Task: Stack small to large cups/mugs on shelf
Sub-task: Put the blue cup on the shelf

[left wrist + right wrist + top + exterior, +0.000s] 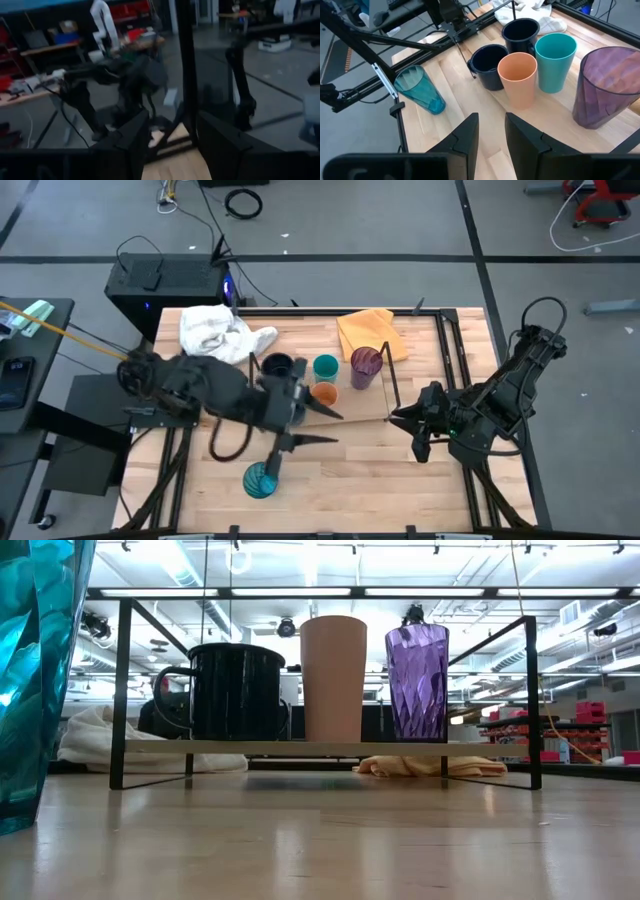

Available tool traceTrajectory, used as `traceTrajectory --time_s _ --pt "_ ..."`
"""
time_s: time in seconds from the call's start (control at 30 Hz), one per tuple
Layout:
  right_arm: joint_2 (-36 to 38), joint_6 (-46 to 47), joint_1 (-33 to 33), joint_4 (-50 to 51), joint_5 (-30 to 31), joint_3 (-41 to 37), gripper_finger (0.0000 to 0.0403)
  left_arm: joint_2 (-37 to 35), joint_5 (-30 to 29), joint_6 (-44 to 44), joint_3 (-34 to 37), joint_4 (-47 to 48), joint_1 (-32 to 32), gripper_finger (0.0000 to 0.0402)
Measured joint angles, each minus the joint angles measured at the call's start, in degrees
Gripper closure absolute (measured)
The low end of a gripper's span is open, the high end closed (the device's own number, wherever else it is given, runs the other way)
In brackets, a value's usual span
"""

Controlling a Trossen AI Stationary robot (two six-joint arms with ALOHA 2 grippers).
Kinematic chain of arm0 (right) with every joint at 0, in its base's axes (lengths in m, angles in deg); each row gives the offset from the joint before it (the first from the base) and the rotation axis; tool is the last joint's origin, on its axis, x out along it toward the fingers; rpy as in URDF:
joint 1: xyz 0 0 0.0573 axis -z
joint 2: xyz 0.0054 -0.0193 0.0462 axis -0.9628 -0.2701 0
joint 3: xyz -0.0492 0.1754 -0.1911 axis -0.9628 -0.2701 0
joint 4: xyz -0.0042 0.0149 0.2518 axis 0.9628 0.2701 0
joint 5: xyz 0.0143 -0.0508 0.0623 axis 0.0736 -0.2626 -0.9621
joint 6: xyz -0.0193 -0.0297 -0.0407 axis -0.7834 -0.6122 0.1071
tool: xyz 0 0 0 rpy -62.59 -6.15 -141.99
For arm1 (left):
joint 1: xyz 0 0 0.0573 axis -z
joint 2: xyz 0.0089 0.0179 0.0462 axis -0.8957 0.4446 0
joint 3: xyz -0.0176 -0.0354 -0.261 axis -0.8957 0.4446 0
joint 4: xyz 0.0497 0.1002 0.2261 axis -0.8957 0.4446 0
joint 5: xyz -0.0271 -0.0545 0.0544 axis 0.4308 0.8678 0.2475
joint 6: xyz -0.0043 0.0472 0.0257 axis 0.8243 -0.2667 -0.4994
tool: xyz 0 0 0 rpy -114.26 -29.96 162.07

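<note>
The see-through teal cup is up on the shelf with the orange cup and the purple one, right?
No. The see-through teal cup stands alone on the table, in front of the shelf, as the high view shows. The orange cup and the purple one are on the shelf.

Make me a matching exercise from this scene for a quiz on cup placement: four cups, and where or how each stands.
Column 1:
1. purple tumbler
2. patterned teal tumbler
3. orange cup
4. teal cup

Column 2:
A. alone, near the table's front edge
B. between a navy mug and the teal cup
C. at the row's right end
D. beside the purple tumbler

Pairs: 1-C, 2-A, 3-B, 4-D
</note>
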Motion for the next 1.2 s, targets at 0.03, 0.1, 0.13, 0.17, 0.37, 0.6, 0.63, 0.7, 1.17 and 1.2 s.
traceTrajectory --time_s 0.03,0.1,0.13,0.17,0.37,0.6,0.63,0.7,1.17,1.2 --pt "0.0 0.01 0.0 0.02 0.0 0.0 0.03 -0.37 0.04 -0.04 0.0 -0.54 0.27 0.023" --pt "0.0 0.0 0.0 -0.04 0.02 0.0 0.03 -0.75 0.24 0.09 0.0 -2.49 0.59 0.023" --pt "0.0 0.0 0.02 -0.04 0.02 0.0 0.03 -0.79 1.06 0.08 0.0 -3.46 0.85 0.023" --pt "0.0 -0.02 0.01 -0.06 0.02 0.0 0.03 -0.79 1.76 0.06 0.0 -4.04 1.29 0.023" --pt "0.0 -0.59 0.0 -0.11 0.09 0.0 0.03 -0.83 4.66 1.98 6.33 -12.04 3.47 0.023" --pt "0.56 -1.41 -0.39 -0.12 3.46 0.0 0.03 -3.38 2.91 6.87 19.54 -20.97 4.51 0.023" --pt "0.94 -1.58 -0.75 -0.09 4.28 0.0 0.03 -4.4 2.3 7.4 21.93 -22.92 4.67 0.023" --pt "1.84 -1.78 -1.66 -0.02 6.32 0.0 0.03 -7.39 0.32 7.63 27.47 -26.87 4.72 0.023" --pt "6.78 -6.05 -9.78 -5.46 10.19 0.0 0.03 -31.53 -5.02 17.98 73.18 -55.54 4.24 0.023" --pt "6.78 -6.06 -10.05 -5.69 10.54 0.0 0.03 -32.63 -5.02 19.23 75.62 -56.12 4.3 0.023"
